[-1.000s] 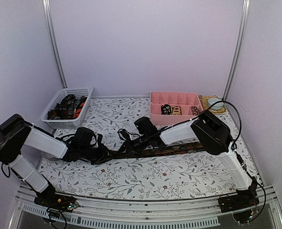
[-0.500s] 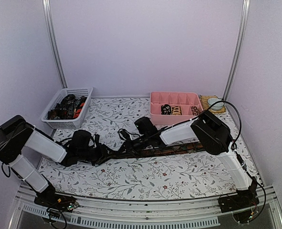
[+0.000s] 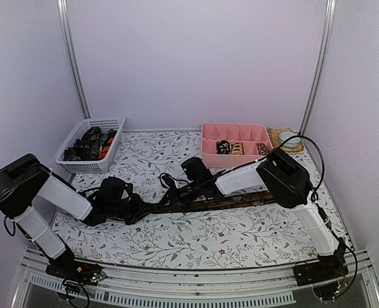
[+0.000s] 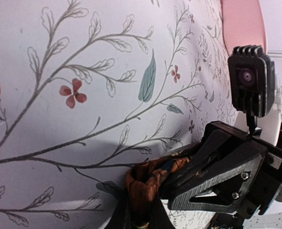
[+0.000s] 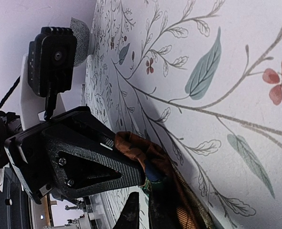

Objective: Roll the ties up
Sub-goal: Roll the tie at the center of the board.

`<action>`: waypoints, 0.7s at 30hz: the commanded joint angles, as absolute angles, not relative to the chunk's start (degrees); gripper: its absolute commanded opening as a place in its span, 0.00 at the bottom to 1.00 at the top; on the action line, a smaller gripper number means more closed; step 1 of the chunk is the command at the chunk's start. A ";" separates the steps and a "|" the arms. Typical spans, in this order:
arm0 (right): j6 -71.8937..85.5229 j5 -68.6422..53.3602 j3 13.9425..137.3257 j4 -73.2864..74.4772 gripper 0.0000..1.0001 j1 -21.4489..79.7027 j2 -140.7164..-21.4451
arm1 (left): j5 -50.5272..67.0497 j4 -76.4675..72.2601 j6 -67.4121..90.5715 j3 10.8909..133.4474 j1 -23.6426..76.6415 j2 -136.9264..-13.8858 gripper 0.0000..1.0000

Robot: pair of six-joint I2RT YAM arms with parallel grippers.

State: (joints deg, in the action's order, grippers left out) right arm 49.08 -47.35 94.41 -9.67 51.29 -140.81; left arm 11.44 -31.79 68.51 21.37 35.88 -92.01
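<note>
Long brown patterned tie [image 3: 234, 200] was noted laid flat across the middle of the flower-printed desk [image 3: 195, 240], running left to right, right end towards the right edge, left end drawn in between the two arms

At that left end the fabric was seen bunched into an orange-brown fold, a scrap of blue lining showing

Right end effector [image 4: 181, 174]: reached in from the right, low over the desk; pressed together, and the bunched fold was seen caught at its tip in the left wrist view

Left end effector [image 5: 129, 160]: brought in from the left, facing the right one closely, its tip set against the same fold. It was closed, pinching the fabric

Pink tray [image 3: 234, 127] was recorded near the far right corner of the desk. Three rolled ties [image 3: 223, 147] were counted in its near row of compartments, two side by side at the left and one apart at the right

White mesh basket [image 3: 86, 165] was recorded at the far left corner, with loose ties [image 3: 90, 142] heaped inside, dark with some orange-red showing

Basket and tray were both well apart from the laid-out tie
</note>
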 commanded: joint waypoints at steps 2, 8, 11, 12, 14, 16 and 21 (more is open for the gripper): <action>48.53 -46.58 92.33 -6.68 0.08 50.83 -146.21 | 7.32 -25.31 68.25 21.37 36.90 -91.44 0.03; 47.22 -46.33 90.37 -6.23 0.14 50.07 -142.45 | 5.76 -14.28 61.82 27.44 36.86 -89.67 0.00; 44.74 -45.83 87.74 -4.47 0.21 48.82 -136.37 | 2.67 -1.70 55.74 32.79 36.81 -87.79 0.00; 43.62 -45.87 86.85 -3.91 0.23 48.33 -133.26 | 1.48 1.97 53.80 34.58 36.75 -87.32 0.00; 41.33 -45.97 85.34 -2.18 0.27 47.50 -128.70 | -0.42 8.06 49.76 37.71 36.61 -86.98 0.00; 39.07 -45.28 83.78 -0.77 0.30 46.99 -124.39 | -2.10 13.71 45.97 41.60 36.33 -87.50 0.00; 34.47 -42.58 80.70 2.95 0.33 45.74 -116.05 | -4.06 23.96 36.78 49.42 36.12 -91.03 0.00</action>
